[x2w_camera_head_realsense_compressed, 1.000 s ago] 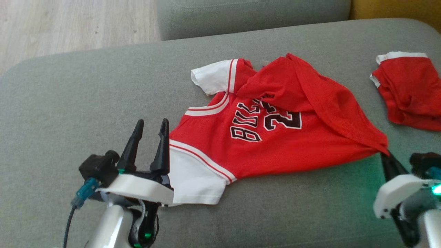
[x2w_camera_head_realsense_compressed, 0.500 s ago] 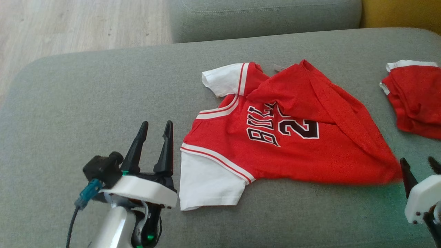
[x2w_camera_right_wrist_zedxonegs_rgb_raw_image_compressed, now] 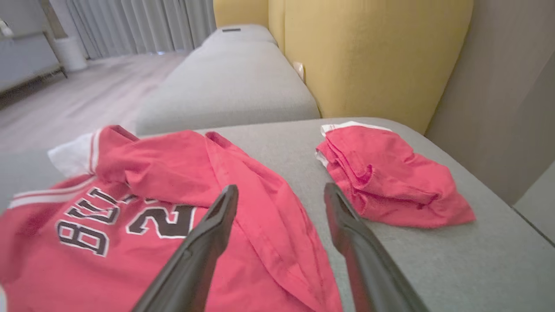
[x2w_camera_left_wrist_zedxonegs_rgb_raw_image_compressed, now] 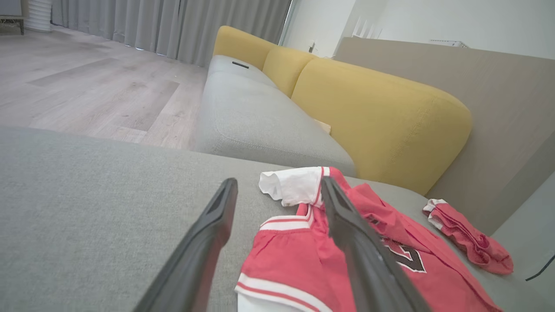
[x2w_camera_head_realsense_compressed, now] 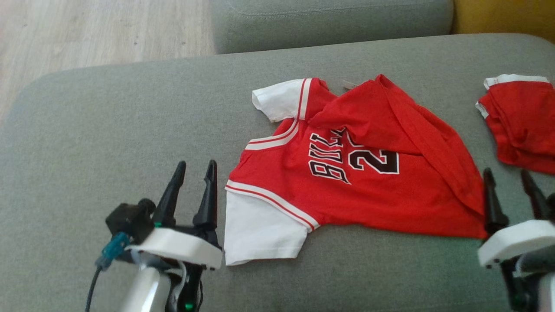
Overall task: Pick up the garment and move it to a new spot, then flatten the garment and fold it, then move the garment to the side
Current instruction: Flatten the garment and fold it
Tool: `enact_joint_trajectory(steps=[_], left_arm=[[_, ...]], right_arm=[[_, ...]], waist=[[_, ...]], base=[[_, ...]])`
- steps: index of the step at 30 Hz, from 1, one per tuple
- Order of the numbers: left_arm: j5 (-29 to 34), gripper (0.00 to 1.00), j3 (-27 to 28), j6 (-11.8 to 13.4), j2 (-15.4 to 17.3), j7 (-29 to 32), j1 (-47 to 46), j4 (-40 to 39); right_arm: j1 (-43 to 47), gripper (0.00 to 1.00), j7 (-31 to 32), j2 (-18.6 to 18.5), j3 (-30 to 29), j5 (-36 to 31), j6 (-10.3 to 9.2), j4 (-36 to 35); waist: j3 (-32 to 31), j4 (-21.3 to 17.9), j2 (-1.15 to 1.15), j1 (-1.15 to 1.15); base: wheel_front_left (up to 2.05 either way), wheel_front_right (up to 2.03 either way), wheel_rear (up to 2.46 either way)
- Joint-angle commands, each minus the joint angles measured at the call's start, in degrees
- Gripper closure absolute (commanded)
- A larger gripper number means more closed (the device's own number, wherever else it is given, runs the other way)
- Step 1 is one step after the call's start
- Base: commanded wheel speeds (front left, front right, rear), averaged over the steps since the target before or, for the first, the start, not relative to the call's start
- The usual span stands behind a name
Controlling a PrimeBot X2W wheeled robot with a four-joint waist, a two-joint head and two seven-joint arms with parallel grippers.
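The red jersey with white sleeves (x2w_camera_head_realsense_compressed: 347,182) lies on the grey fabric cushion (x2w_camera_head_realsense_compressed: 108,130), one side turned over; flattening and folding remain. The left gripper (x2w_camera_head_realsense_compressed: 196,163) and right gripper (x2w_camera_head_realsense_compressed: 506,172) stand wide, empty.

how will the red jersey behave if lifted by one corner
Probably floppy: the jersey already lies with a flap folded over its number, so it would likely drape and bunch. It looks thin and light. Pushed across the grey cushion, it would probably wrinkle rather than slide whole.
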Motion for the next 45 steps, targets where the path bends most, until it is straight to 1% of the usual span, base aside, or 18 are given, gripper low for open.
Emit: enact_joint_trajectory(steps=[1, 4, 8, 12, 15, 19, 24, 29, 34, 38, 39, 40, 41, 45], left_arm=[[0.45, 0.0, 2.07, -0.29, 0.16, -0.45, -1.05, -1.41], [0.63, 0.0, 1.78, -0.42, 0.16, -0.45, -0.44, -1.13], [0.45, 0.0, 1.05, -0.45, 0.16, -0.45, 0.4, 0.26], [0.81, 0.0, -2.23, -2.13, 0.16, -0.16, 0.68, 5.97], [0.98, 0.0, -4.08, -2.69, 0.22, 2.9, 0.14, 10.55], [0.29, 0.0, -5.44, -3.19, 0.39, 7.68, -0.44, 14.62], [1.0, 0.0, -5.72, -0.83, 0.89, 11.17, -1.24, 17.49], [1.99, 0.0, -5.53, 1.8, 1.27, 11.93, -2.04, 18.43], [2.2, 0.0, -5.83, 2.56, 1.45, 12.79, -2.65, 19.46], [2.28, 0.0, -6.75, 2.04, 1.63, 14.21, -3.14, 20.38], [2.21, 0.45, -6.97, 1.74, 1.67, 14.47, -3.26, 20.53], [2.17, 0.8, -7.16, 1.43, 1.71, 14.43, -3.39, 20.52], [2.09, 1.0, -7.29, 1.14, 1.7, 14.25, -3.52, 20.44], [1.58, 1.0, -6.69, 0.74, 1.63, 10.95, -4.19, 18.97]], right_arm=[[-1.22, 0.0, -1.94, -0.2, 1.81, 0.86, -0.05, -2.32], [-0.02, 0.0, -6.08, 1.33, 3.1, 2.45, -0.05, -1.86], [0.44, 0.0, -9.5, 2.07, 4.59, 3.63, -0.05, -0.2], [-0.2, 0.0, -10.75, 2.22, 5.35, 3.85, -0.05, 1.11], [-0.8, 0.0, -11.07, 2.24, 5.24, 3.97, -0.05, 1.69], [-1.31, 0.0, -11.35, 2.25, 4.75, 3.83, -0.05, 2.15], [-1.56, 0.0, -11.56, 2.26, 5.26, 4.03, -0.05, 2.81], [-1.67, 0.0, -11.72, 2.26, 5.55, 4.17, -0.05, 3.34], [-1.94, 0.0, -11.76, 2.26, 5.59, 4.12, -0.05, 3.48], [-2.15, 0.0, -11.64, 2.26, 5.28, 3.85, -0.05, 3.53], [-2.17, 0.0, -11.53, 2.27, 5.06, 3.67, -0.05, 3.59], [-2.2, 0.0, -11.46, 2.27, 4.81, 3.56, -0.05, 3.67], [-2.23, 0.0, -11.37, 2.27, 4.54, 3.47, -0.05, 3.76], [-2.1, 0.0, -10.35, 2.27, 2.6, 2.67, -0.05, 5.06]], waist=[[-0.16, -0.15, 0.0, 0.0], [-0.34, -0.32, 0.0, 0.0], [-0.34, -0.55, 0.0, 0.0], [-0.23, -0.76, 0.0, 0.0], [-0.05, -0.86, 0.0, 0.0], [0.24, -1.06, 0.0, 0.0], [0.48, -1.51, 0.0, 0.0], [0.72, -2.06, 0.0, 0.0], [1.03, -2.66, 0.0, 0.0], [1.31, -3.04, 0.0, 0.0], [1.38, -3.12, 0.0, 0.0], [1.44, -3.17, 0.0, 0.0], [1.48, -3.19, 0.0, 0.0], [1.47, -3.07, 0.0, 0.0]], base=[[0.0, 0.0, 0.0], [0.0, 0.0, 0.0], [0.0, 0.0, 0.0], [0.0, 0.0, 0.0], [0.0, 0.0, 0.0], [0.0, 0.0, 0.0], [0.0, 0.0, 0.0], [0.0, 0.0, 0.0], [0.0, 0.0, 0.0], [0.0, 0.0, 0.0], [0.0, 0.0, 0.0], [0.0, 0.0, 0.0], [0.0, 0.0, 0.0], [0.0, 0.0, 0.0]])
